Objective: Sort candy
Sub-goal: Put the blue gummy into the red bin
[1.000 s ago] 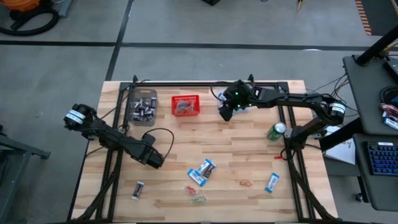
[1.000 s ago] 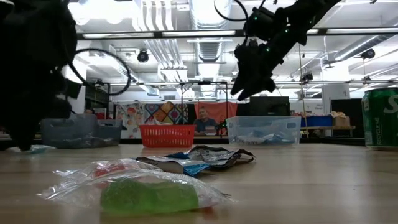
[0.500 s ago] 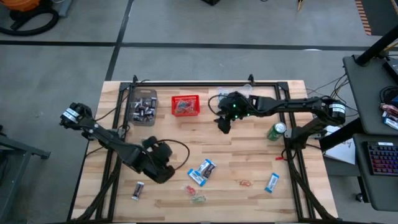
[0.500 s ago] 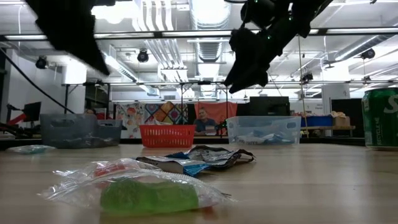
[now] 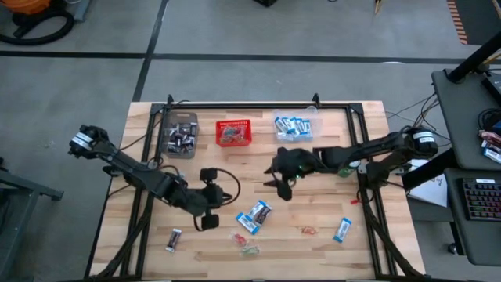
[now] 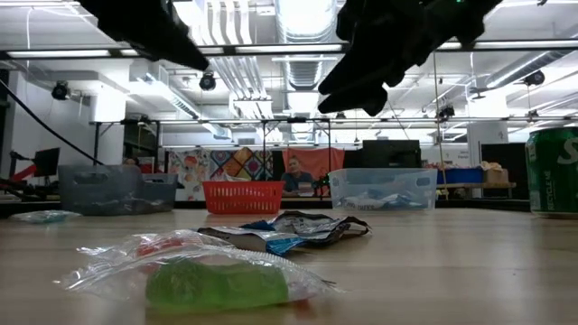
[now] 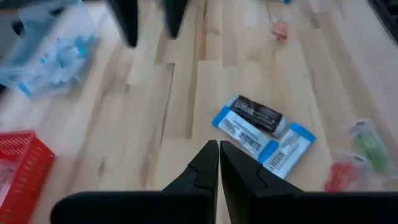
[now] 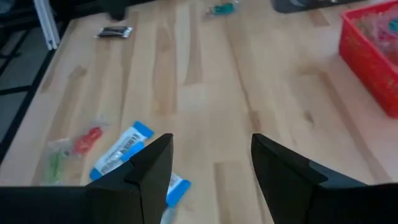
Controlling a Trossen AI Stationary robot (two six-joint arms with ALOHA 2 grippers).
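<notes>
Candy lies loose on the near half of the table: a small heap of blue-and-white packets with a dark bar (image 5: pixel 254 215), red and green twist pieces (image 5: pixel 246 244), a dark bar (image 5: pixel 174 239), a red piece (image 5: pixel 308 230) and a blue packet (image 5: pixel 342 229). My left gripper (image 5: pixel 210 221) hangs shut and empty above the wood, left of the heap (image 7: pixel 264 127). My right gripper (image 5: pixel 282 190) hovers open and empty over the table's middle, on the far right of the heap (image 8: pixel 121 152).
Along the far edge stand a grey bin of dark bars (image 5: pixel 180 135), a red mesh basket (image 5: pixel 233 132) and a clear bin of blue packets (image 5: pixel 294 127). A green can (image 6: pixel 553 171) stands at the right. Bare wood lies between the bins and the loose candy.
My right gripper has swung from above the blue-packet bin toward the near edge, out over the table's middle, still open. My left gripper has risen, rolled about its own axis and shifted toward the right and near edges, closer to the heap.
</notes>
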